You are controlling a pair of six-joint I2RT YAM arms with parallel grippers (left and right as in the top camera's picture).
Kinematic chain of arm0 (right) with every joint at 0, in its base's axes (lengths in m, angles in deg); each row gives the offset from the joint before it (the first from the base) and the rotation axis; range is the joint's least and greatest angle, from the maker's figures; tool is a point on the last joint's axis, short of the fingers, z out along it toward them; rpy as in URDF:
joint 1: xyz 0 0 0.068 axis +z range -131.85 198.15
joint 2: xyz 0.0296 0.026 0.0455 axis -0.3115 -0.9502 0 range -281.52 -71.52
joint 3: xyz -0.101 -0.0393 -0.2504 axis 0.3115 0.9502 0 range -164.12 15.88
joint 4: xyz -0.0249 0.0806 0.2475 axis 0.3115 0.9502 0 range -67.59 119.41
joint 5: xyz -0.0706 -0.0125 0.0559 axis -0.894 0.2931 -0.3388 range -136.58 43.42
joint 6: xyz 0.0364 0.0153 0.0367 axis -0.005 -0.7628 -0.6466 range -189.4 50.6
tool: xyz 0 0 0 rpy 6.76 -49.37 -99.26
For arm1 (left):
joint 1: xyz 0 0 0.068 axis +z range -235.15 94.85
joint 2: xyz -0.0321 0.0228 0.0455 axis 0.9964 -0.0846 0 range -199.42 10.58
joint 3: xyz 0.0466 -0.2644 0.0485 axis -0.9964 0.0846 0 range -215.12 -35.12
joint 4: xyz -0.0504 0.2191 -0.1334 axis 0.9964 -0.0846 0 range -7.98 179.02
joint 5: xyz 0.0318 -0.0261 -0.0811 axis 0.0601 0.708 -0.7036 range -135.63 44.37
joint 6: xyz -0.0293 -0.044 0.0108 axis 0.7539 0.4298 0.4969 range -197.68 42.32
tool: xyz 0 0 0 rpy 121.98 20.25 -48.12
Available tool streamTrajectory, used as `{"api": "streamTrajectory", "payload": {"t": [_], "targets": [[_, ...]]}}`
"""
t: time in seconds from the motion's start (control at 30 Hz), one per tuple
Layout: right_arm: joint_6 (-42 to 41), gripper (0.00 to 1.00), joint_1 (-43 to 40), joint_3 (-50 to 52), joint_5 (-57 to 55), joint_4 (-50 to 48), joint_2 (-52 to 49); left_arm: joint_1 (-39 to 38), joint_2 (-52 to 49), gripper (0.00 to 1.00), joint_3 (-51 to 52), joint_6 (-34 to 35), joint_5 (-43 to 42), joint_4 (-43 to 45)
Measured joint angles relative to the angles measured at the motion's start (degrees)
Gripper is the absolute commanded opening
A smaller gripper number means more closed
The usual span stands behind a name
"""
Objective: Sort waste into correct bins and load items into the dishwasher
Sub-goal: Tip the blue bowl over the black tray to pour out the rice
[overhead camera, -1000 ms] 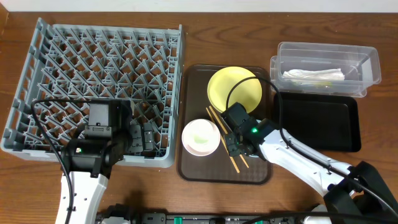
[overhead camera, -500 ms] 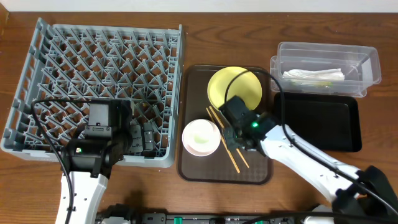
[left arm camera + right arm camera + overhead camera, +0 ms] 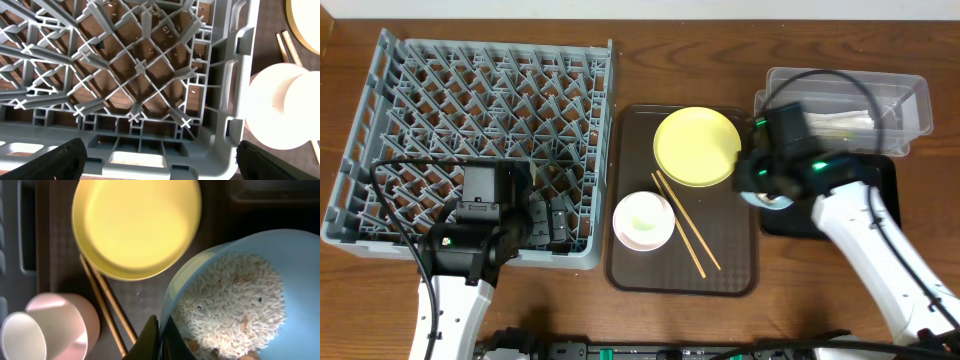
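My right gripper (image 3: pixel 162 341) is shut on the rim of the light blue bowl (image 3: pixel 235 300), which holds white-beige food crumbs (image 3: pixel 227 305). In the overhead view this gripper (image 3: pixel 765 182) hangs over the left edge of the black tray (image 3: pixel 850 205). The yellow plate (image 3: pixel 696 146), two chopsticks (image 3: pixel 686 235) and the whitish bowl (image 3: pixel 642 221) lie on the brown serving tray (image 3: pixel 730 275). My left gripper (image 3: pixel 162 165) stands open over the near right corner of the grey dish rack (image 3: pixel 470 110). A white napkin (image 3: pixel 825 122) lies in the clear tub (image 3: pixel 910 95).
The rack's front wall (image 3: pixel 165 150) lies between my left fingers. The black cable of the right arm loops over the clear tub. Bare wooden table (image 3: pixel 780 310) shows in front of the brown tray and the black tray.
My right gripper has carried the blue bowl up off the brown tray and to the right, to the black tray's edge. The chopsticks now lie uncovered. The left arm has not moved.
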Motion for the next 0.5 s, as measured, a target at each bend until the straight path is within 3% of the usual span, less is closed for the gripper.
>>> {"api": "streamTrajectory", "payload": {"t": [0.3,0.5], "targets": [[4.35,0.01,-18.62,2.21,14.58,-1.11,0.0,0.0,0.0,0.98,0.0,0.0,0.0,-0.22],[6.23,0.01,-26.71,7.74,27.41,-6.49,-0.9,0.0,0.0,0.98,0.0,0.0,0.0,-0.22]]}}
